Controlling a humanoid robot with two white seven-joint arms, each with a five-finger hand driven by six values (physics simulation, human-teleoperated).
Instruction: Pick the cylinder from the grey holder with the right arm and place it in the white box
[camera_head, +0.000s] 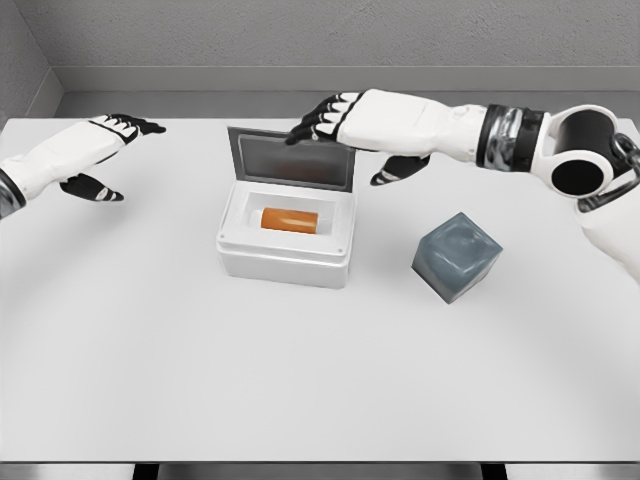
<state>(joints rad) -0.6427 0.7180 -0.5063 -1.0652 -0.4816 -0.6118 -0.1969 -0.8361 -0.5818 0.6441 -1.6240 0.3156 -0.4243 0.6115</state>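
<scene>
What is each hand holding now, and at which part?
Nothing is held. The right hand is open above the lid of the white box; the left hand is open too. The orange cylinder lies inside the box.

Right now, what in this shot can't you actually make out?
- Head view: the right hand covers the top edge of the white box lid, so contact is unclear.
- Orange cylinder: its lower part is hidden by the box's front wall.
- Grey holder: any opening cannot be made out.
- Left arm: cut off by the left edge; left hand visible.
</scene>
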